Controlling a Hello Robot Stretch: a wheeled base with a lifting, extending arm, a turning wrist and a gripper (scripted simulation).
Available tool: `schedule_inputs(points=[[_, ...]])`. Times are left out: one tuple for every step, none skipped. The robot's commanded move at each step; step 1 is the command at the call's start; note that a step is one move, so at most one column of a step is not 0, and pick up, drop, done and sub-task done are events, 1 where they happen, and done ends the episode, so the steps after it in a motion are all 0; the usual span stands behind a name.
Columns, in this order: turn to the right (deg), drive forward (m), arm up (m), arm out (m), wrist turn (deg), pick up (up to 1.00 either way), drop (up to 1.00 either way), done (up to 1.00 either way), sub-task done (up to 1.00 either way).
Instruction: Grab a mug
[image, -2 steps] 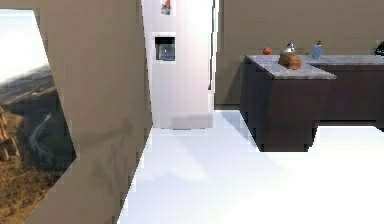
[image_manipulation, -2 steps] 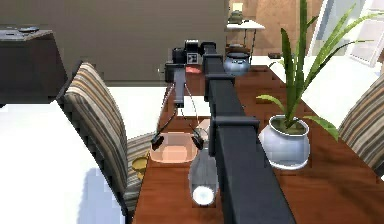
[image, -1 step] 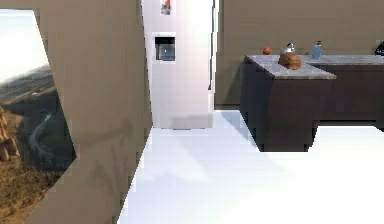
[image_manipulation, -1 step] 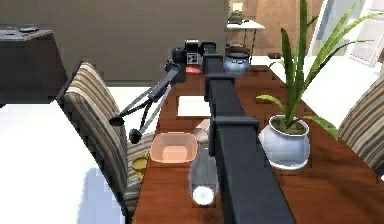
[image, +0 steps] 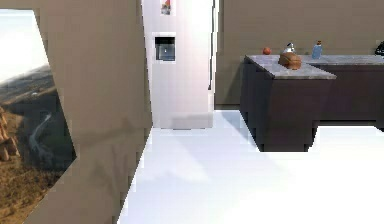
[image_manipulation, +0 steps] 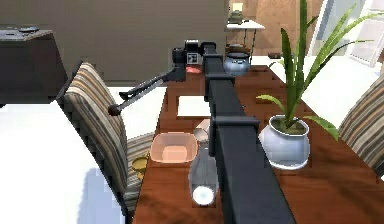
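Currently in the reach/align step, with no grab I can confirm.

Arm side view, near to far: the arm (image_manipulation: 235, 150) runs out over the wooden surface (image_manipulation: 165, 200). At the near end a grey bottle-like thing (image_manipulation: 203, 178) sits tight on its left. The salmon bowl (image_manipulation: 172, 148) is next, further left. A small peach item (image_manipulation: 203, 128) sits against the arm, too small to name. The potted plant (image_manipulation: 285, 140) stands right of the arm, its leaves arching over that side. Further out lies a flat white sheet (image_manipulation: 192, 104). The striped chair (image_manipulation: 100, 115) stands at the surface's left edge.

The hand (image_manipulation: 122, 101) is at the arm's far end, with thin fingers angled out toward the chair's top. I can't tell whether it holds anything, since the chair and surface sit behind it.

Best mug candidate is the small yellow cup by the striped chair, just left of the salmon bowl. I can't make out a handle, so it's unconfirmed. The fingers aren't lined up with it.

Forward view: the fridge (image: 185, 60) is ahead. The light grey counter surface (image: 290, 95) to the right carries a red fruit (image: 267, 50), a brown lump (image: 290, 61) and a blue bottle (image: 317, 50).

My read on the next move: turn the wrist or shift the base so the fingers line up with the vessel's side. Go in low, stay clear of the plant leaves, and confirm it's a mug before committing.
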Motion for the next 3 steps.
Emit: schedule_inputs(points=[[0.0, 0.0, 0.0, 0.0, 45.0, 0.0, 0.0, 0.0, 0.0], [0.0, 0.0, 0.0, 0.0, 45.0, 0.0, 0.0, 0.0, 0.0], [0.0, 0.0, 0.0, 0.0, 45.0, 0.0, 0.0, 0.0, 0.0]])
